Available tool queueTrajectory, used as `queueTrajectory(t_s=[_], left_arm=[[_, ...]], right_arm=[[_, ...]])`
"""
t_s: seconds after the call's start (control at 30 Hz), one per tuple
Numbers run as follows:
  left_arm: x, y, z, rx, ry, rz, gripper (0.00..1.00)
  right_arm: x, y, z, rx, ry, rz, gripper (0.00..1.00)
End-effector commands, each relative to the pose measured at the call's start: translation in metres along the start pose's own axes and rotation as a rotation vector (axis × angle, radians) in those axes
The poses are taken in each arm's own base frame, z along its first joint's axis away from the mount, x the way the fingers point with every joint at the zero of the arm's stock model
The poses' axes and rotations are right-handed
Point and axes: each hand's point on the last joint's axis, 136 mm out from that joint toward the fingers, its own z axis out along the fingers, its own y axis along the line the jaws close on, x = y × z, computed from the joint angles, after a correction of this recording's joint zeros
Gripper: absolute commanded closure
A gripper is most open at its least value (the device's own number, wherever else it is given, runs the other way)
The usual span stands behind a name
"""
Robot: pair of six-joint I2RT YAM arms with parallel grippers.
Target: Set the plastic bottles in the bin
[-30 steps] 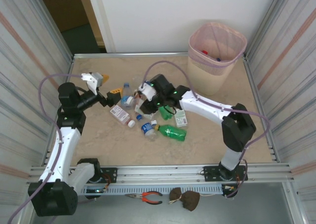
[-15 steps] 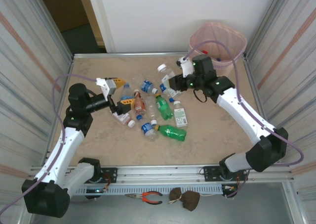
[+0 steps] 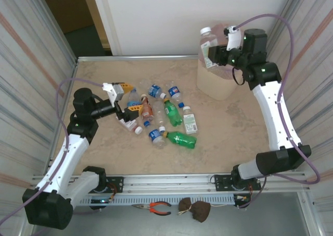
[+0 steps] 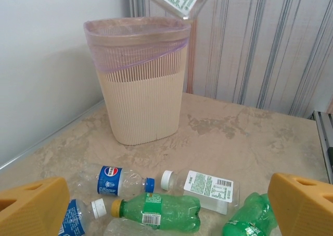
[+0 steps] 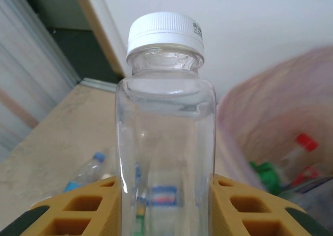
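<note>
Right gripper (image 3: 221, 52) is up high, jaws pinching a clear white-capped bottle (image 3: 207, 49) by its body. I have it above the left side of the pink bin's (image 3: 221, 87) rim. Through the right wrist camera I make out a red cap (image 5: 304, 141) and something green inside the bin, both blurred. Left gripper (image 3: 130, 96) is well above the table (image 3: 234, 137), jaws spread wide, gripping nothing. The loose bottles (image 3: 167, 113) lie heaped mid-table, and a green bottle (image 4: 156, 212) shows between the left fingers in the left wrist view.

Overhead cam, 2 wrist cams; bin (image 3: 217, 86) shared
</note>
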Motion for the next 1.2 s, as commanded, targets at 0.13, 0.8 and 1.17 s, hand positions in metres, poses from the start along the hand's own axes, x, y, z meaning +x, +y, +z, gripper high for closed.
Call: queueTrajectory(t_s=[0.13,0.8,1.17], left_arm=[[-0.002,-0.001,0.000,-0.010,0.002,0.033,0.01],[0.009,0.012,0.003,-0.066,0.031,0.022,0.01],[0.015,0.014,0.008,-0.056,0.036,0.001,0.01]], right_arm=[[-0.004,-0.070,0.011,0.123,0.046,-0.172,0.64],[0.018,-0.164,0.109,0.369,0.371,-0.932,0.65],[0.047,-0.205,0.148,0.358,0.463,-1.034,0.65]])
